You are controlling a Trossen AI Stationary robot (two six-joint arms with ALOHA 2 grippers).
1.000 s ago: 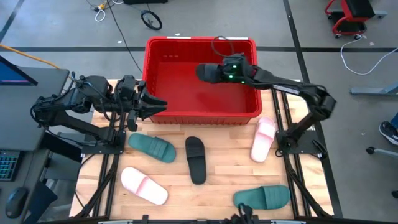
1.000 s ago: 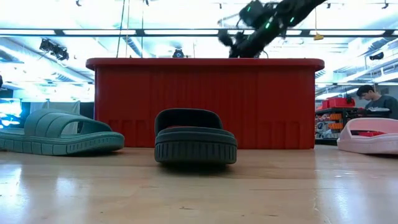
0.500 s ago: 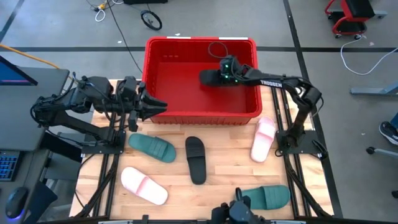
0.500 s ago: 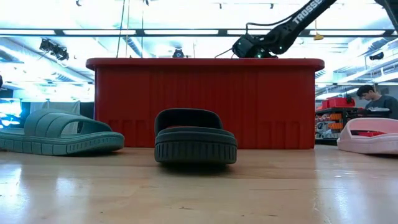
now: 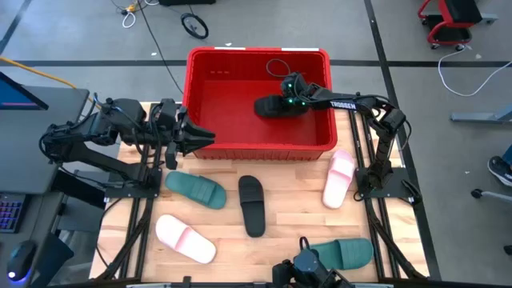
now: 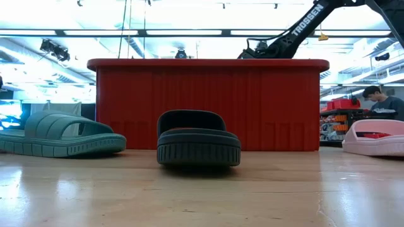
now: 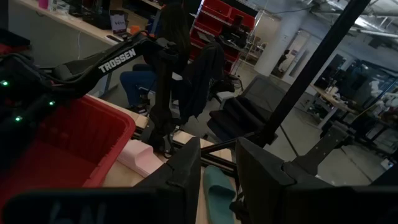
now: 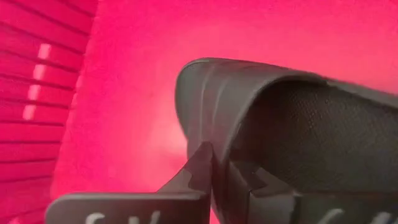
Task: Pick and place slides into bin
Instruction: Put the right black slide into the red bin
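Observation:
The red bin [image 5: 210, 96] stands at the table's far side. My right gripper [image 5: 286, 102] is down inside it, shut on a black slide [image 5: 269, 106], which also shows in the right wrist view [image 8: 298, 124]. On the table in front of the bin lie a second black slide [image 5: 252, 205], two dark green slides [image 5: 194, 190] [image 5: 340, 254] and two pale pink slides [image 5: 186, 238] [image 5: 338, 178], each on its sole. My left gripper [image 5: 206, 138] waits open and empty by the bin's near left corner. My right gripper pinches the black slide's side edge [image 8: 219, 163] between its two fingers [image 8: 194, 173]. It comes from the table's right side, slanting down. The slide sticks out toward the left, low over the bin's floor [image 8: 137, 124]. I cannot tell whether it rests on the floor.
The bin's tall front wall [image 6: 208, 104] stands behind the table's black slide [image 6: 198, 142] in the low view. A person [image 6: 379, 101] sits far off in the room. A dark camera mount [image 5: 308, 270] sits at the table's near edge.
My right gripper has gone down from above the bin's rim into the bin, carrying the black slide with it and staying shut on it. The slide has sunk from rim height to low over the bin's floor.

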